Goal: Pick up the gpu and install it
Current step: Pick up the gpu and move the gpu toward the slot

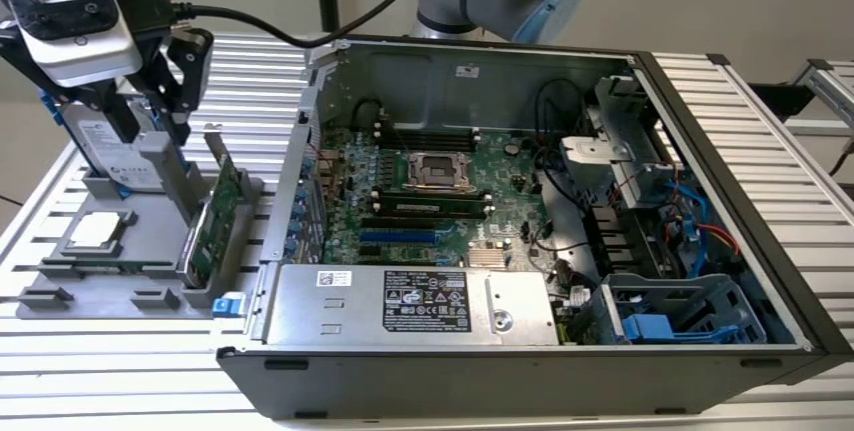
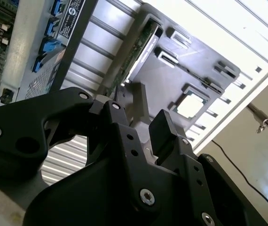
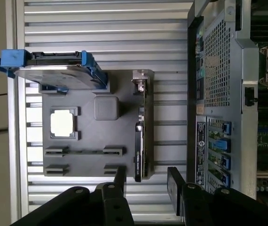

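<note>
Exterior view: the claw (image 1: 167, 116), released, hovers above the gpu (image 1: 214, 213), which stands on edge in the grey holder (image 1: 120, 276) beside the computer case (image 1: 467, 396).
Second wrist view: the fingers (image 2: 164, 129) are spread and empty, with the gpu (image 2: 138, 49) beyond their tips.
First wrist view: the gpu (image 3: 141, 127), seen edge-on, lies ahead of the gap in the claw (image 3: 148, 181), untouched.

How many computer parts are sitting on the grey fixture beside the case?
4: the hard drive at one end, the CPU chip lying flat, the gpu on edge nearest the case, and a memory stick in the slotted holders.
</note>
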`<state>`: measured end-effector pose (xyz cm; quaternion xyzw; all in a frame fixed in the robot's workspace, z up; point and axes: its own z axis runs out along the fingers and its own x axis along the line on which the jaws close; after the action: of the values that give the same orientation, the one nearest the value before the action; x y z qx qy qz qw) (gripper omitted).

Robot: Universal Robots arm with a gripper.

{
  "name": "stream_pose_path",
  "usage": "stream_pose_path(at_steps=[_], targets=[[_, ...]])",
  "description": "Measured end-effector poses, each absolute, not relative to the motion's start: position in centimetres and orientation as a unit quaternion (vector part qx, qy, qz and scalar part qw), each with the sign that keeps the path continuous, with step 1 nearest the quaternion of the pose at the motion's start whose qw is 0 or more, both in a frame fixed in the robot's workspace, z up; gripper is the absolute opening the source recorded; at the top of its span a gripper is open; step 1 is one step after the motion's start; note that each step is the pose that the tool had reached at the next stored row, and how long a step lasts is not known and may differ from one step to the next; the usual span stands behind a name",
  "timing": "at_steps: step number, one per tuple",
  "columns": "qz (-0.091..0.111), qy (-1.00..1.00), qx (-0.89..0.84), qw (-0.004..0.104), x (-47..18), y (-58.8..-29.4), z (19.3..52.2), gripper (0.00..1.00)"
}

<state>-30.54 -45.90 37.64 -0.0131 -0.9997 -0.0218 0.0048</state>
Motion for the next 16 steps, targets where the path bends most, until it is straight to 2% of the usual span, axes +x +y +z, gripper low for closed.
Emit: stream_pose_path(at_steps=[16], targets=[[-0.021, -1.0, -0.011, 0.003, -30.54, -45.9, 37.19, 1.0]])
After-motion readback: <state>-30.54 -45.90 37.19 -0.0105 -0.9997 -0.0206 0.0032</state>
